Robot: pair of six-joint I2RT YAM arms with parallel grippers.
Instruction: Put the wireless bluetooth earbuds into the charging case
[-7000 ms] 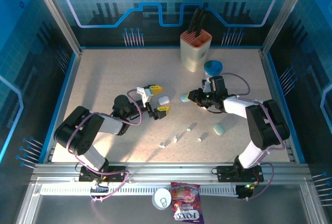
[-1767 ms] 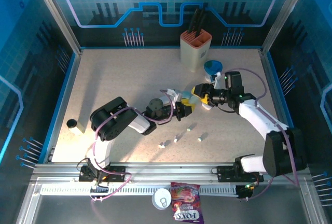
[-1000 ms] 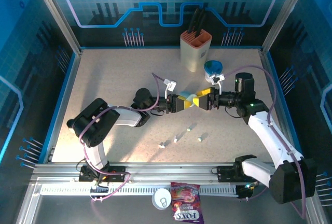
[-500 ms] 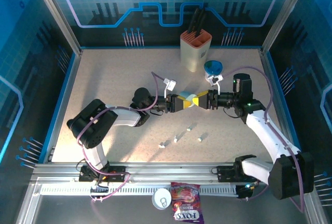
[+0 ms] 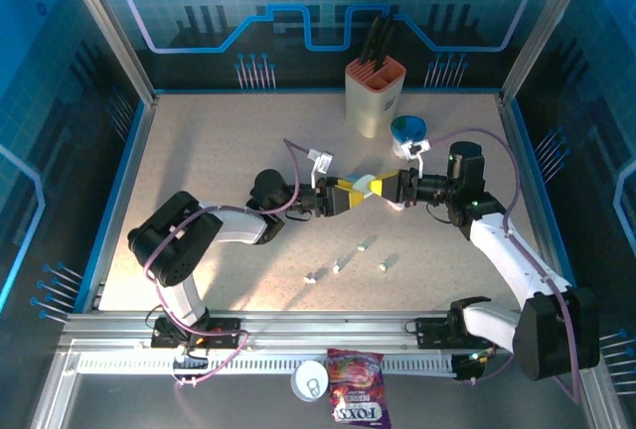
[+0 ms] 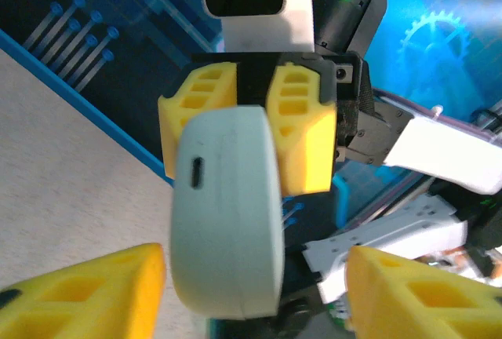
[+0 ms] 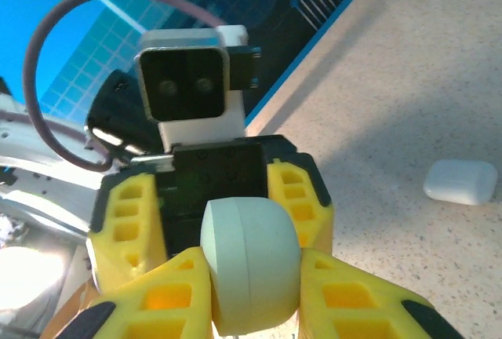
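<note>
A pale blue-green pebble-shaped charging case [image 5: 366, 186] hangs above the table's middle. My right gripper [image 5: 384, 187] is shut on it; its yellow fingers [image 7: 149, 300] press both flat sides of the case [image 7: 249, 264]. My left gripper [image 5: 350, 194] faces it nose to nose and is open. In the left wrist view its fingers [image 6: 86, 292] stand wide on either side of the case [image 6: 227, 213] without touching it. Several tiny white earbuds [image 5: 337, 266] lie on the table in front of the grippers. The case's lid looks closed.
A white case [image 7: 461, 180] lies on the table below the grippers. At the back stand a knife block [image 5: 375, 91] and a blue bowl [image 5: 408, 129]. A candy bag [image 5: 358, 414] and a white lid [image 5: 310, 381] lie beyond the near rail.
Both arms have swung in from their sides and met tip to tip over the table's middle. Over the last second the pair has only edged slightly left and up, with the case still held.
</note>
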